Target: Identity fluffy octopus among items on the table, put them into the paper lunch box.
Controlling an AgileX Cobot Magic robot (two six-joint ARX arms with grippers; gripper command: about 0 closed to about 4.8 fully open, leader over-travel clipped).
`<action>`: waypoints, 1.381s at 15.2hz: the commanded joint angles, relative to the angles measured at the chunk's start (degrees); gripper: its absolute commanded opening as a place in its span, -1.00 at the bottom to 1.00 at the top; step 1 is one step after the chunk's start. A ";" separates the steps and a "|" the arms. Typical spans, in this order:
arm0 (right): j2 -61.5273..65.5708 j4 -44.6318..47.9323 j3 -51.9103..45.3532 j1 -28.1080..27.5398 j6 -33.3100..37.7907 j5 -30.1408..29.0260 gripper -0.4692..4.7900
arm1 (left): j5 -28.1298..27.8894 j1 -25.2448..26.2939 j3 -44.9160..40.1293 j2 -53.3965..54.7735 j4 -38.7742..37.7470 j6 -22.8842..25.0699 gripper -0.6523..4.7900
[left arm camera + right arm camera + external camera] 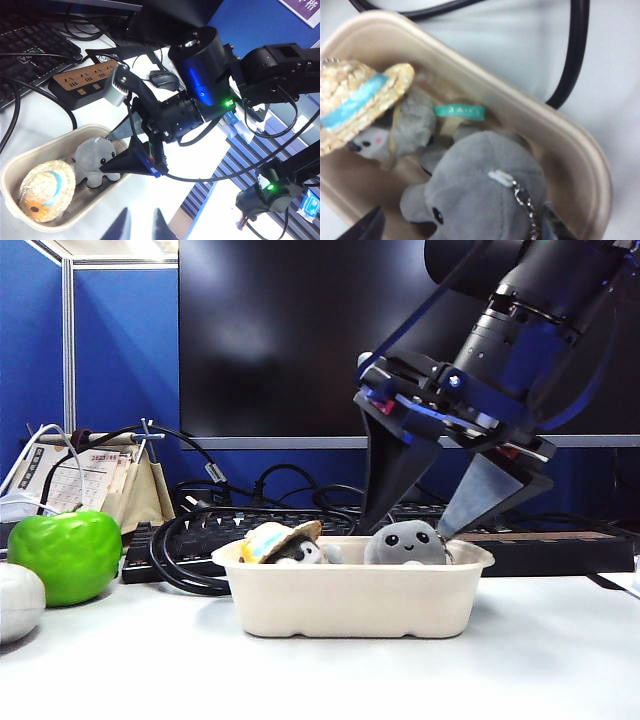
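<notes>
The light-grey fluffy octopus (404,543) (95,159) (480,190) lies in the right part of the off-white paper lunch box (350,602) (22,162) (580,150), its keychain chain draped over its head. My right gripper (410,532) (105,155) (462,227) reaches down into the box. It is open, with one finger on each side of the octopus and a gap showing beside the toy. My left gripper (141,212) hovers nearly closed over the white table (560,660) near the box, holding nothing.
A straw-hatted plush (280,543) (47,187) (360,110) fills the box's other half. A green apple (65,555) and a white round object (18,600) sit at the far left. Behind the box are a keyboard (195,530), black cables (570,60), a power strip (85,85) and a mouse (162,77).
</notes>
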 commanded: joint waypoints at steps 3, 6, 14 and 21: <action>-4.07 1.51 7.08 -0.28 0.02 2.45 0.70 | 0.33 0.02 0.20 -0.04 0.70 -0.17 -0.51; -10.60 -0.04 12.24 -0.74 0.00 5.55 0.70 | 0.46 0.00 0.20 -0.04 0.72 -0.15 -0.51; -33.48 -37.16 13.97 -0.52 5.14 4.61 -0.08 | 0.46 0.00 0.20 -0.04 0.70 -0.17 -0.51; -41.48 -44.50 10.38 0.55 9.29 0.13 -0.43 | 0.46 0.00 0.17 -0.07 -5.95 -0.68 -0.51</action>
